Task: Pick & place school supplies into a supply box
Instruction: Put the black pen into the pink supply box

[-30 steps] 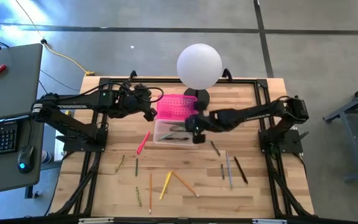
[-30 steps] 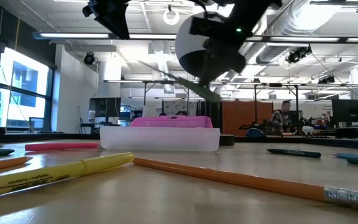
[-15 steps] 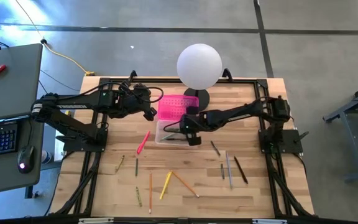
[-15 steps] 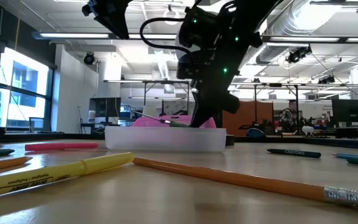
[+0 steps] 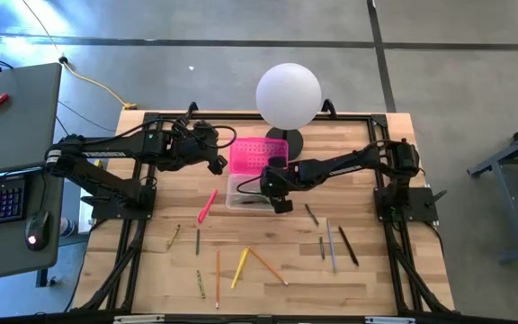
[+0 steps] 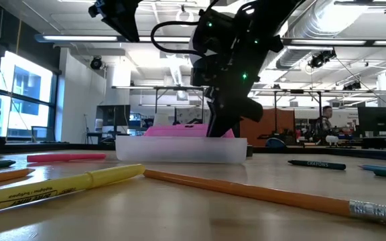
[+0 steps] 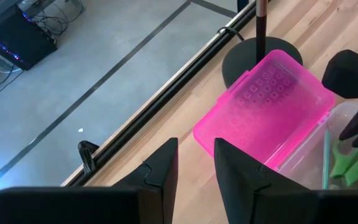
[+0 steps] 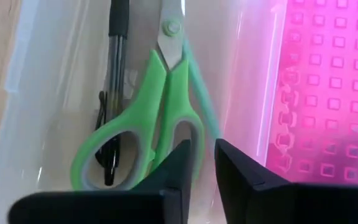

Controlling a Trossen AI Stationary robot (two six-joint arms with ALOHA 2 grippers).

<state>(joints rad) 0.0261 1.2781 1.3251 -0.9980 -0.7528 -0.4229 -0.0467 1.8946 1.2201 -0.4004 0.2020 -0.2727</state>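
Since a second ago I've dropped my right gripper (image 5: 277, 191) into the supply box (image 5: 241, 192), jaws slightly apart over the scissors (image 8: 143, 132) lying inside, so next I lift clear toward the table's pencils (image 5: 239, 266).

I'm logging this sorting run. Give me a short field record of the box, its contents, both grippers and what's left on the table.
box: supply box, pink lid open
contents: green scissors, black pen
right gripper: lowered into the box, fingers slightly apart, holding nothing
left gripper: beside the lid, holding nothing
on table: pink marker, several pencils
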